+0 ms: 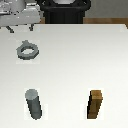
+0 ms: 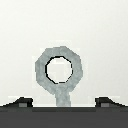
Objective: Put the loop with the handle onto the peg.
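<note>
Exterior view, L to R: gripper (image 1: 25, 26) at far top-left, above the loop with the handle (image 1: 27, 51) lying flat on the white table (image 1: 75, 60); the peg (image 1: 34, 104) upright near front, brown block (image 1: 96, 105) well apart to its right. Wrist view only: loop's (image 2: 60, 70) stub points toward gripper (image 2: 64, 102) (long axis runs that way), fingers (image 2: 22, 102) spread wide, holding nothing.
</note>
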